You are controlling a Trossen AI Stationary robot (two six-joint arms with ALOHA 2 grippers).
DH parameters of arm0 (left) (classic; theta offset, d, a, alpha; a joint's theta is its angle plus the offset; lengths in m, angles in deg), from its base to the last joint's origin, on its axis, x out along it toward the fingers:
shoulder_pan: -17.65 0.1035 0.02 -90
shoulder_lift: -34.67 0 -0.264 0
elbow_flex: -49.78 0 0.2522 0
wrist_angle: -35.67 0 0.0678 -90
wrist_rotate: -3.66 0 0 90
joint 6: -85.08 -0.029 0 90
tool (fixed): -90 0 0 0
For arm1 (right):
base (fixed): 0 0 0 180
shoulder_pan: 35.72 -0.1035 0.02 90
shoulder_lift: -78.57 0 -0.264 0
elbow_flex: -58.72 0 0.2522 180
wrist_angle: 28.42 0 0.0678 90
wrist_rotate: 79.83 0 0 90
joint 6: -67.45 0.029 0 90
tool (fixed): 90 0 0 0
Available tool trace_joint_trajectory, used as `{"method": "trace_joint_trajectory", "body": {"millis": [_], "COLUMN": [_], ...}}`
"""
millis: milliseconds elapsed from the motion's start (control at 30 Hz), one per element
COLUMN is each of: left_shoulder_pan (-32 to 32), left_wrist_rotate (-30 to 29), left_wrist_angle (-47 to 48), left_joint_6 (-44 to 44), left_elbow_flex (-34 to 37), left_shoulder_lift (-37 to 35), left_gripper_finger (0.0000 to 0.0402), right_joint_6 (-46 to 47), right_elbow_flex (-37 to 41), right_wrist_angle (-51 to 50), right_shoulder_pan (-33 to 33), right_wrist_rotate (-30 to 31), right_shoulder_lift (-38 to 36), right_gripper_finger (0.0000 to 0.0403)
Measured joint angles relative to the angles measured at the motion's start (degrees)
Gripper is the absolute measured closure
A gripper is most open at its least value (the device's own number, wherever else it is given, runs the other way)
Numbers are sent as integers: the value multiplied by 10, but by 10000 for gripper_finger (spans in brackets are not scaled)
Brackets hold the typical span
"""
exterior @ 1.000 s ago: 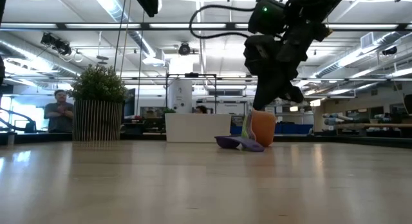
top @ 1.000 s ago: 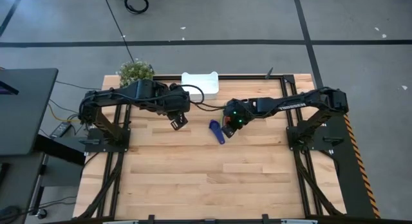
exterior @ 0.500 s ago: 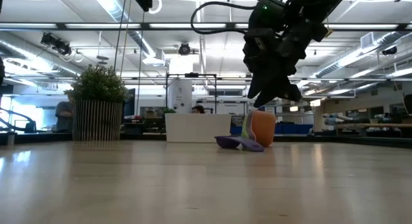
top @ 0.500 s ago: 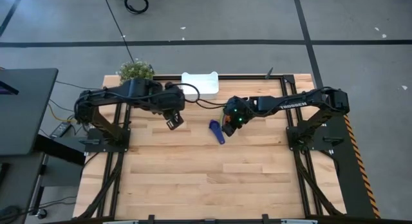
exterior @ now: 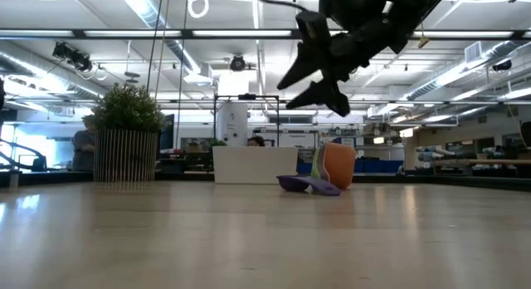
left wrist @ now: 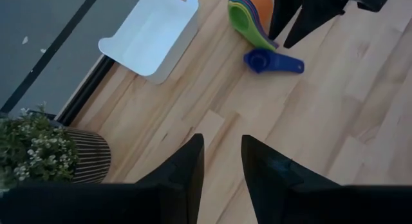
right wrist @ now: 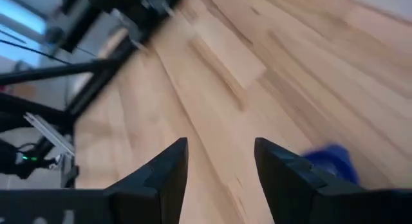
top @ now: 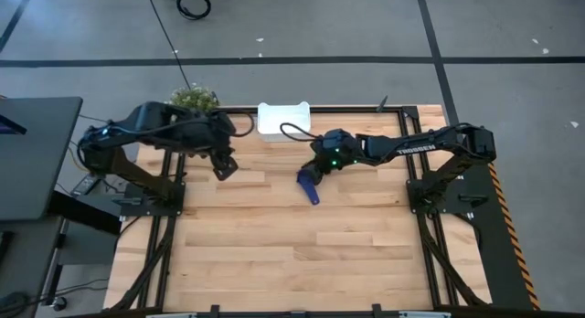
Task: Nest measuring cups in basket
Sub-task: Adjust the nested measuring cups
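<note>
A nested stack of measuring cups [left wrist: 250,17], orange and green showing, lies tipped on its side on the table; it also shows in the low view [exterior: 333,166]. A single blue cup [top: 308,185] lies flat beside it, its handle toward the near edge. The white basket [top: 284,118] stands at the far edge, with nothing in it in the left wrist view [left wrist: 151,34]. My right gripper [exterior: 300,71] is open and empty, high above the cups, its fingers pointing toward the table's left. My left gripper [top: 222,166] is open and empty, over the far left of the table.
A potted green plant [top: 192,100] stands at the far left corner, left of the basket. Bare wooden tabletop [top: 302,254] fills the middle and near half. Dark arm frames run along both side edges.
My left gripper has drawn back toward the table's left edge, away from the cups. My right gripper has risen from just above the cup stack and tipped further from pointing down to slanting down toward the left. The cups have stayed in place.
</note>
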Motion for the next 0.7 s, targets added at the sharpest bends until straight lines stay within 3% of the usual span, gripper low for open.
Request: {"method": "trace_joint_trajectory", "body": {"millis": [367, 500, 700], "left_shoulder_pan": [2, 2, 2], "left_wrist_rotate": [-6, -54, -78], "left_wrist_angle": [0, 0, 0], "left_joint_6": [0, 13, 3], "left_elbow_flex": [0, 0, 0], "left_shoulder_lift": [-11, -11, -25], "left_gripper_finger": [290, 290, 290], "right_joint_6": [10, 28, 68], "right_elbow_flex": [0, 0, 0], "right_wrist_angle": [44, 32, -78], "right_shoulder_pan": [11, 20, 24], "right_wrist_rotate": [-5, -15, 86], "right_shoulder_lift": [0, 0, -54], "right_gripper_finger": [217, 217, 218]}}
